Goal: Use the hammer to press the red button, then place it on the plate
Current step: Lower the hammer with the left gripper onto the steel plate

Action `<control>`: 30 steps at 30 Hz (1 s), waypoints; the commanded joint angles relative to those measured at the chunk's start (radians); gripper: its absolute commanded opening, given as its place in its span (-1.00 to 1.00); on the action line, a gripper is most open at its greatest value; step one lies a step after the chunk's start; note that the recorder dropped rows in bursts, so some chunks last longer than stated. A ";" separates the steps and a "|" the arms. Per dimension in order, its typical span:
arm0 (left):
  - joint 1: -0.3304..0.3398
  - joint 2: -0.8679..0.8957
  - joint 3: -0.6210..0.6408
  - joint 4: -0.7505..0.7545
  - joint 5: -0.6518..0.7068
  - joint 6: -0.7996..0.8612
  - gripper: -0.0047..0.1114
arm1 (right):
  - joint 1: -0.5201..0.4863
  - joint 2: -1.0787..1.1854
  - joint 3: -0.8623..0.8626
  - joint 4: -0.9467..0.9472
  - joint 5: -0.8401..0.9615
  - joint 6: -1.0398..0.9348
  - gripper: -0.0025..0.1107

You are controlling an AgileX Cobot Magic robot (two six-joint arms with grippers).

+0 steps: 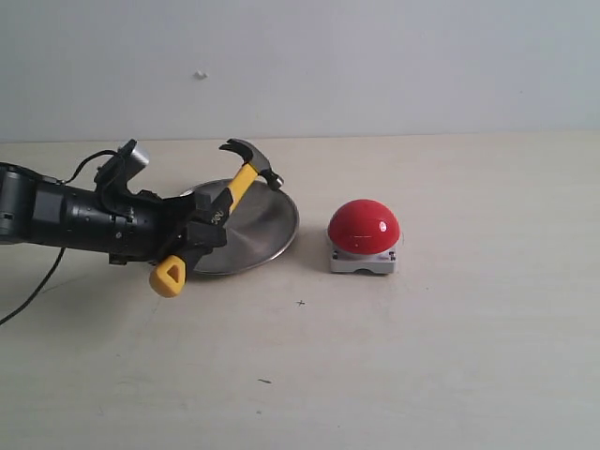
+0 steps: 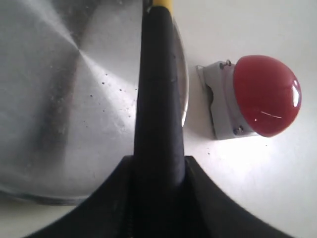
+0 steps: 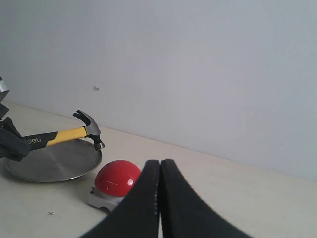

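Observation:
My left gripper (image 1: pixel 202 230) is shut on the black grip of the hammer (image 1: pixel 228 195), which it holds in the air, tilted over the silver plate (image 1: pixel 267 230). The steel head points up and toward the red button (image 1: pixel 364 227), which sits on its grey base to the right of the plate, apart from it. In the left wrist view the hammer (image 2: pixel 157 99) runs straight out from the left gripper (image 2: pixel 158 171), over the plate (image 2: pixel 69 99), with the red button (image 2: pixel 265 94) to one side. My right gripper (image 3: pixel 160 166) is shut and empty, away from the red button (image 3: pixel 116 178), the hammer (image 3: pixel 67 135) and the plate (image 3: pixel 54 163).
The tan table top (image 1: pixel 422 356) spreads around the plate and button. A pale wall (image 1: pixel 375 56) stands behind the table's far edge. The left arm's cable (image 1: pixel 37 281) trails over the table at the left.

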 commanded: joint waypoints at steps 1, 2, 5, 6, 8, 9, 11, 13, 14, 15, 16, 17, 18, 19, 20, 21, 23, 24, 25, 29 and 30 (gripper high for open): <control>0.003 0.003 -0.010 -0.019 -0.035 0.053 -0.92 | -0.007 -0.004 0.004 0.001 -0.001 -0.002 -0.96; 0.003 0.005 -0.010 -0.019 -0.037 0.053 -0.92 | -0.007 -0.004 0.004 0.001 -0.001 -0.002 -0.96; 0.000 0.033 -0.014 -0.019 -0.039 0.051 -0.92 | -0.007 -0.004 0.004 0.001 -0.001 -0.002 -0.96; 0.000 0.044 -0.019 -0.019 -0.039 0.051 -0.92 | -0.007 -0.004 0.004 0.001 -0.001 -0.002 -0.96; 0.000 0.061 -0.029 -0.019 -0.039 0.051 -0.92 | -0.007 -0.004 0.004 0.001 -0.001 -0.002 -0.96; 0.000 0.068 -0.036 -0.019 -0.039 0.053 -0.92 | -0.007 -0.004 0.004 0.001 -0.001 -0.002 -0.96; 0.000 0.076 -0.042 -0.019 -0.039 0.053 -0.92 | -0.007 -0.004 0.004 0.001 -0.001 -0.002 -0.96; 0.000 0.078 -0.049 -0.019 -0.039 0.055 -0.92 | -0.007 -0.004 0.004 0.001 -0.001 -0.002 -0.96; 0.000 0.078 -0.051 -0.019 -0.039 0.055 -0.92 | -0.007 -0.004 0.004 0.001 -0.001 -0.002 -0.96; 0.000 0.078 -0.056 -0.019 -0.039 0.055 -0.92 | -0.007 -0.004 0.004 0.001 -0.001 -0.002 -0.96; 0.000 0.078 -0.060 -0.019 -0.039 0.055 -0.92 | -0.007 -0.004 0.004 0.001 -0.001 -0.002 -0.96; 0.000 0.078 -0.065 -0.019 -0.039 0.055 -0.92 | -0.007 -0.004 0.004 0.001 -0.001 -0.002 -0.96; 0.000 0.078 -0.072 -0.019 -0.037 0.055 -0.92 | -0.007 -0.004 0.004 0.001 -0.001 -0.002 -0.96; 0.000 0.078 -0.077 -0.019 -0.037 0.055 -0.92 | -0.007 -0.004 0.004 0.001 -0.001 -0.002 -0.96; 0.000 0.078 -0.081 -0.019 -0.035 0.055 -0.92 | -0.007 -0.004 0.004 0.001 -0.001 -0.002 -0.96; 0.000 0.080 -0.086 -0.019 -0.034 0.055 -0.92 | -0.007 -0.004 0.004 0.001 -0.001 -0.002 -0.96; 0.000 0.080 -0.086 -0.019 -0.028 0.053 -0.92 | -0.007 -0.004 0.004 0.001 -0.001 -0.002 -0.96; 0.000 0.080 -0.086 -0.019 -0.025 0.053 -0.92 | -0.007 -0.004 0.004 0.001 -0.001 -0.002 -0.96; 0.000 0.080 -0.086 -0.019 -0.021 0.051 -0.92 | -0.007 -0.004 0.004 0.001 -0.001 -0.002 -0.96; 0.000 0.080 -0.086 0.007 -0.015 0.032 -0.90 | -0.007 -0.004 0.004 0.001 -0.001 -0.002 -0.96; 0.000 0.080 -0.086 0.023 -0.015 0.020 -0.87 | -0.007 -0.004 0.004 0.001 -0.001 -0.002 -0.96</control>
